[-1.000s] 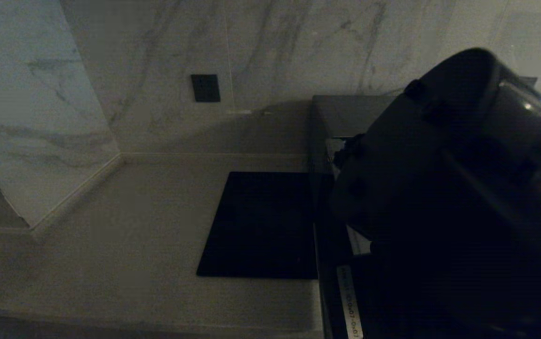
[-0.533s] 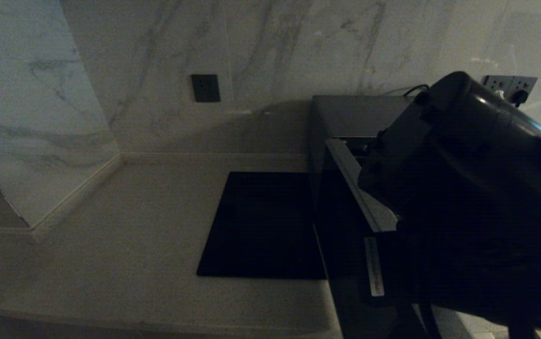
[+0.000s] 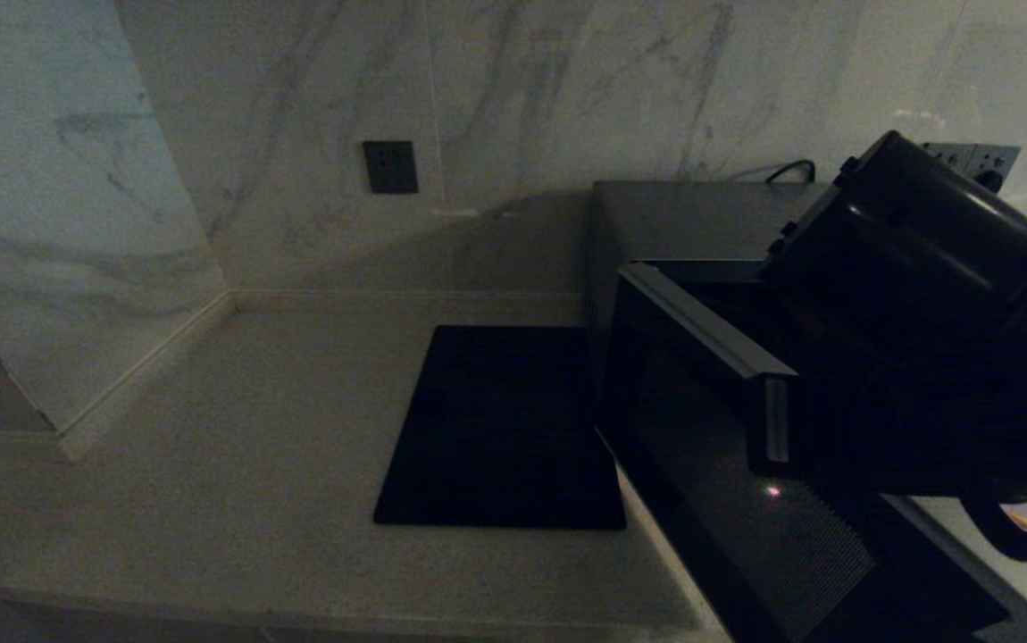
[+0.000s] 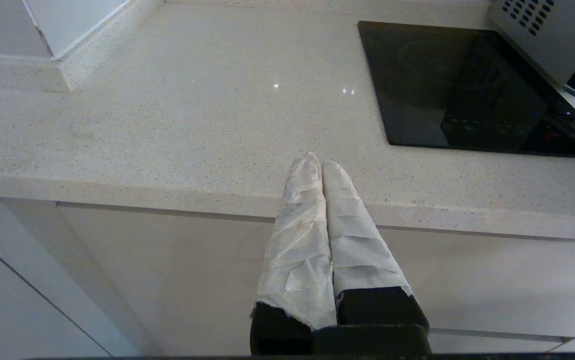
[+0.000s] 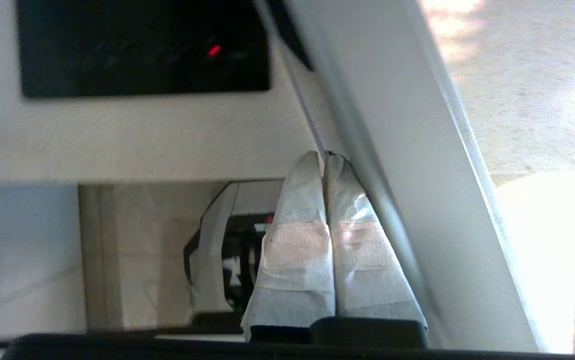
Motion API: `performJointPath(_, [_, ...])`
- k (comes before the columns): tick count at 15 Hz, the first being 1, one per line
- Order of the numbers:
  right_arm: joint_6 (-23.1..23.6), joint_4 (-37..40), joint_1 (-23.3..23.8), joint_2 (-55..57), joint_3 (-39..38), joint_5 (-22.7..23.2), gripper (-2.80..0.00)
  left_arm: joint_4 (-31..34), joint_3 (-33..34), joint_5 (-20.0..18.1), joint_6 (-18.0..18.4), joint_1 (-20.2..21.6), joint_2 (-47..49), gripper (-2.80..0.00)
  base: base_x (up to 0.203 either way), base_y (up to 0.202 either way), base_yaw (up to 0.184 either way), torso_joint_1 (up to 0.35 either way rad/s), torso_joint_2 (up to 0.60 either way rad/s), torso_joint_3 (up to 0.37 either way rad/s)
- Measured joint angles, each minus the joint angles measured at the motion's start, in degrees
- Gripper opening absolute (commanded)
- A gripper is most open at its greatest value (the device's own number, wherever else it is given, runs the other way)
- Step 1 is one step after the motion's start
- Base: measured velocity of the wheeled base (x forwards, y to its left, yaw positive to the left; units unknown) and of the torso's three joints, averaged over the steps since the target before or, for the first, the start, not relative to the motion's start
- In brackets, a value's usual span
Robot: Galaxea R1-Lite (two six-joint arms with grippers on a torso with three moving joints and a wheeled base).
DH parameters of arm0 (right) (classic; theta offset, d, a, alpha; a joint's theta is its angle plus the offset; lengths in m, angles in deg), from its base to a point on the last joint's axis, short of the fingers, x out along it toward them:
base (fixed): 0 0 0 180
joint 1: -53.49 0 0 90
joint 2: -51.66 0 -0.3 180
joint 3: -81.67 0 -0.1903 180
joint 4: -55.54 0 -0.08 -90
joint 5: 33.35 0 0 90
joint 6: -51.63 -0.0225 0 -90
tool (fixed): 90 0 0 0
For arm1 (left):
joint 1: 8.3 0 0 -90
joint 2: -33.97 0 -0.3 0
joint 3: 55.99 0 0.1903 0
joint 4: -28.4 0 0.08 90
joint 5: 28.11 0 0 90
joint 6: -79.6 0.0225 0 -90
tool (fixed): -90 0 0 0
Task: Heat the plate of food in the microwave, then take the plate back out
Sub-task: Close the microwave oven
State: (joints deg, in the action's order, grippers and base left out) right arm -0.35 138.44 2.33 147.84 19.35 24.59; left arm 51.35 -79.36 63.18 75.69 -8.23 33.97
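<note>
Microwave (image 3: 683, 223): right side of counter (image 3: 254, 464), door (image 3: 701, 393) swung partly open. Right end effector (image 5: 323, 162): fingers pressed together, empty, against the door edge. Black cooktop (image 3: 500, 429): beside microwave. Left end effector (image 4: 321, 167): closed, empty, at counter's front edge.

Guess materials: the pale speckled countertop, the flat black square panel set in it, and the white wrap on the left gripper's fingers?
Pale speckled countertop: likely polished stone or quartz composite, fine flecks and small glints.
Flat black square panel: looks like glossy glass, mirror-like reflections.
White wrap on the left gripper's fingers: seemingly cloth or paper tape, matte, creased in overlapping bands.
</note>
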Motion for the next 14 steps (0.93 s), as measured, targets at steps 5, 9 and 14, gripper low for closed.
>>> performJointPath(5, [-0.20,-0.24,8.57,-0.56,-1.51,0.09,-2.80,0.00,0.00,0.00,-0.01,0.00,0.00,-2.80,0.000,0.000,0.000,0.000,0.00,0.000])
performJointPath(9, [-0.18,-0.49,15.27,-0.40,-2.10,0.26,-2.80,0.00,0.00,0.00,0.00,0.00,0.00,-2.80,0.000,0.000,0.000,0.000,0.00,0.000])
performJointPath(14, [2.48,-6.44,26.67,2.05,-1.21,0.29,-2.80,0.00,0.00,0.00,0.00,0.00,0.00,-2.80,0.000,0.000,0.000,0.000,0.00,0.000])
